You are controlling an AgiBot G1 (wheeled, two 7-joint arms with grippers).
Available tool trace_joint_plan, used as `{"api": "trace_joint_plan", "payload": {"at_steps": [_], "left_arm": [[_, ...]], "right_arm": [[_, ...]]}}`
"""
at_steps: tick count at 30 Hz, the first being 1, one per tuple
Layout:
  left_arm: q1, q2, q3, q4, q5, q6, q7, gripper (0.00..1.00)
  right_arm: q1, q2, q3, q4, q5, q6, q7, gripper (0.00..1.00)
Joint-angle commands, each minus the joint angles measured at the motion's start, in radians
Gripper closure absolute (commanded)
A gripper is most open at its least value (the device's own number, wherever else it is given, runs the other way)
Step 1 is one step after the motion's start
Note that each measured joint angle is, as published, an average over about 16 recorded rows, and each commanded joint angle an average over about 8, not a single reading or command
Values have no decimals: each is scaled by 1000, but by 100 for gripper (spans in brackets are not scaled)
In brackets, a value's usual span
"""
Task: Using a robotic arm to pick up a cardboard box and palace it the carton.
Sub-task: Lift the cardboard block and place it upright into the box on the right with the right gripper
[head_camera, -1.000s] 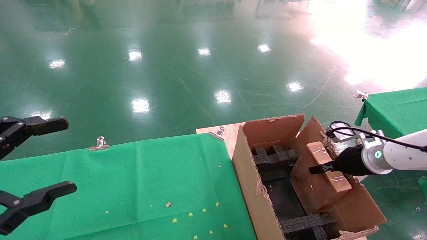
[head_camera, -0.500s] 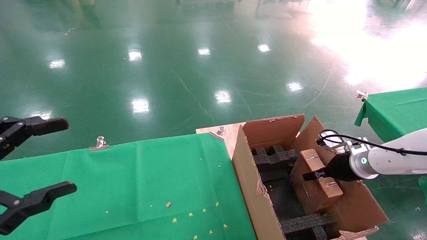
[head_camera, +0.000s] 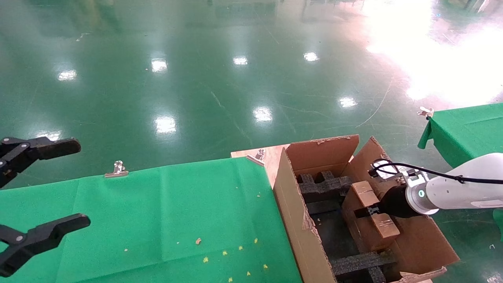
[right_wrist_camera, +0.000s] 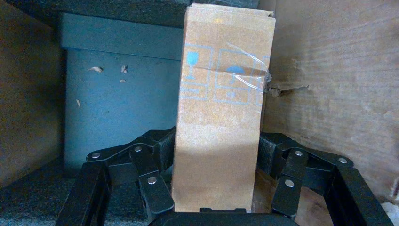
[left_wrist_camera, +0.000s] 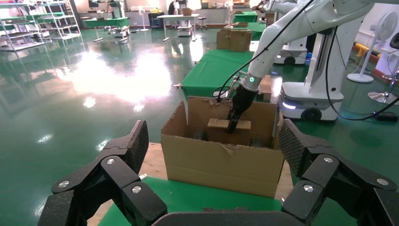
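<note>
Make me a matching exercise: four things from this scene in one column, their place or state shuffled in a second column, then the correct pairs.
Things
1. cardboard box
2. left gripper
3. carton
4. metal clip

Place or state
A. open, empty, over the green cloth's left end
B. flaps up, black foam inserts inside
C. on the cloth's far edge
D. clamped in the right gripper, inside the carton

Pairs: 1-D, 2-A, 3-B, 4-C
</note>
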Motion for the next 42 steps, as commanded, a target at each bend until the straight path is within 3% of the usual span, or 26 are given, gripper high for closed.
{"api": "trace_joint_plan", "payload": {"at_steps": [1,5,6,13,14,42], "left_arm": [[0,0,0,0,0,0,0,0],[0,0,0,0,0,0,0,0],[0,0,0,0,0,0,0,0],[0,0,0,0,0,0,0,0],[0,0,0,0,0,0,0,0],[0,0,0,0,0,0,0,0]], "right_arm": [[-9,-7,4,-18,12,-5,-13,100],[-17,-15,13,-41,30,-15,-36,100],[-19,-17,15,-46,34,-16,-42,95],[-28,-23,25,-66,52,-22,-62,7],[-28,-23,25,-66,53,-22,-62,0],[9,2,27,-26,35,-18,-63,0]]}}
